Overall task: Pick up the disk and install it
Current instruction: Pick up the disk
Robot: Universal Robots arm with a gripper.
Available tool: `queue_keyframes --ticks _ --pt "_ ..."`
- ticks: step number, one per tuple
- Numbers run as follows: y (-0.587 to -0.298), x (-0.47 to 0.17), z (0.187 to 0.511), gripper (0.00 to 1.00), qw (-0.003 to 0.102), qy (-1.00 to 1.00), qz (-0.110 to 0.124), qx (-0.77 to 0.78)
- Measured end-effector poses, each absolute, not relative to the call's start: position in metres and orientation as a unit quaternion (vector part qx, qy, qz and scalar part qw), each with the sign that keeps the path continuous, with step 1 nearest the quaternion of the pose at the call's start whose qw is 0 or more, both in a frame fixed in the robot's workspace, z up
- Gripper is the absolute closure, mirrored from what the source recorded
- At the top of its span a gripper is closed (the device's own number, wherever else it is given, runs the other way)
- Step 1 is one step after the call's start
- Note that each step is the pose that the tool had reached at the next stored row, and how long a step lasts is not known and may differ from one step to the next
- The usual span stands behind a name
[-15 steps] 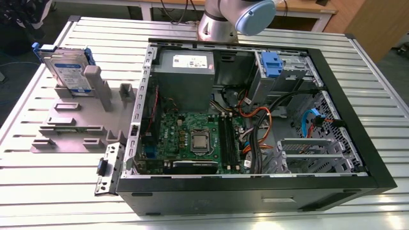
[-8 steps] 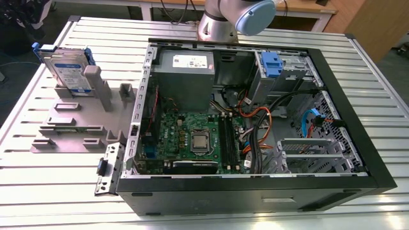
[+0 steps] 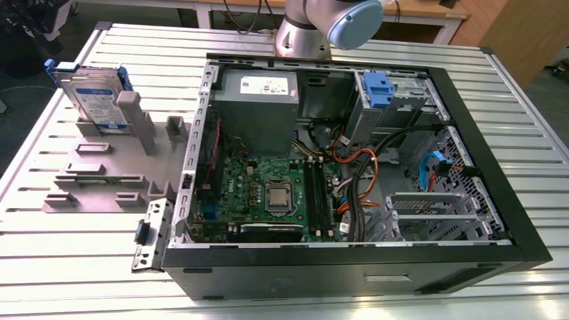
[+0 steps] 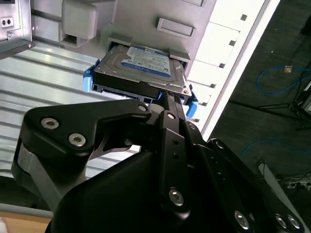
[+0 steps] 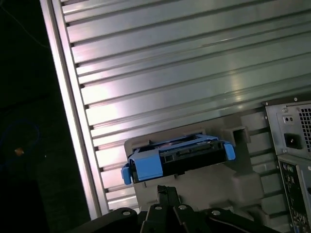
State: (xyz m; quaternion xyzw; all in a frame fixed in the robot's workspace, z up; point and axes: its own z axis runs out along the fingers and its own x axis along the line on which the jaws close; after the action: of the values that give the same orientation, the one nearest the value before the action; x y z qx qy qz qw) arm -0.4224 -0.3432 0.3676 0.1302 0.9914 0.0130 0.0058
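**Disk waiting in its holder**

The disk (image 3: pixel 93 93) (image 4: pixel 143 65) (image 5: pixel 177 155) stands on edge in the grey holder (image 3: pixel 98 180) on the table (image 3: pixel 71 267), at the exterior view's left of the open case (image 3: pixel 498 200) (lid off, boards showing). In both wrist views the gripper (image 4: pixel 165 97) (image 5: pixel 167 190) hangs near the disk's edge, jaws drawn together and holding nothing.

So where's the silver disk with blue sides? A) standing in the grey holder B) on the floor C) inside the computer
A: the flat silver hard drive with blue side rails stands on edge in the grey plastic holder, beside the open black computer case.
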Motion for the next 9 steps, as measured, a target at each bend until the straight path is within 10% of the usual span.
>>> queue_keyframes --ticks 9 --pt "-0.3432 -0.4224 0.3673 0.89 0.007 0.978 0.013 0.206"
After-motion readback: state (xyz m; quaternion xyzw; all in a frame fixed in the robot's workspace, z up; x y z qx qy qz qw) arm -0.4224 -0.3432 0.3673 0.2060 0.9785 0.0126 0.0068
